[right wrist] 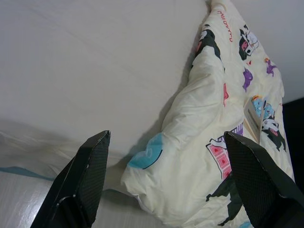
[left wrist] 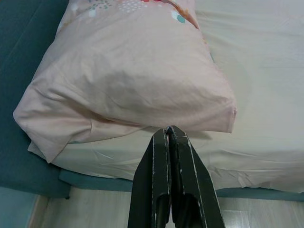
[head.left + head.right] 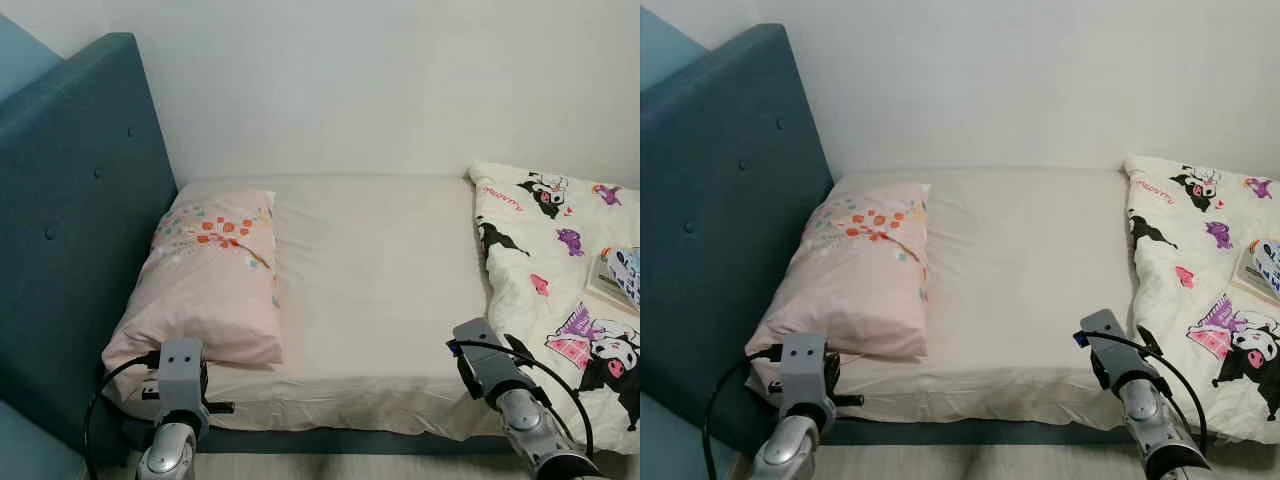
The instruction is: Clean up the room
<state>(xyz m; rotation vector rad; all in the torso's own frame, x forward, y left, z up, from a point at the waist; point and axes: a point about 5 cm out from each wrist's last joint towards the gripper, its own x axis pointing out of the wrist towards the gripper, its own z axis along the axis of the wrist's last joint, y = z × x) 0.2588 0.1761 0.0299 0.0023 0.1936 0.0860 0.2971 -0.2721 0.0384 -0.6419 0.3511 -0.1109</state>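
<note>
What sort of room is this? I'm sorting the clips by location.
Most likely a bedroom: a bed with a teal padded headboard, a pink pillow on the cream sheet, and a cartoon-print duvet bunched at one end.

Pink pillow point(image 3: 212, 275) w/ orange print lies flat on bed point(image 3: 370, 270), at headboard end. Cartoon-print duvet point(image 3: 545, 280) bunched at bed's opposite end, edge hanging over front side.
</note>
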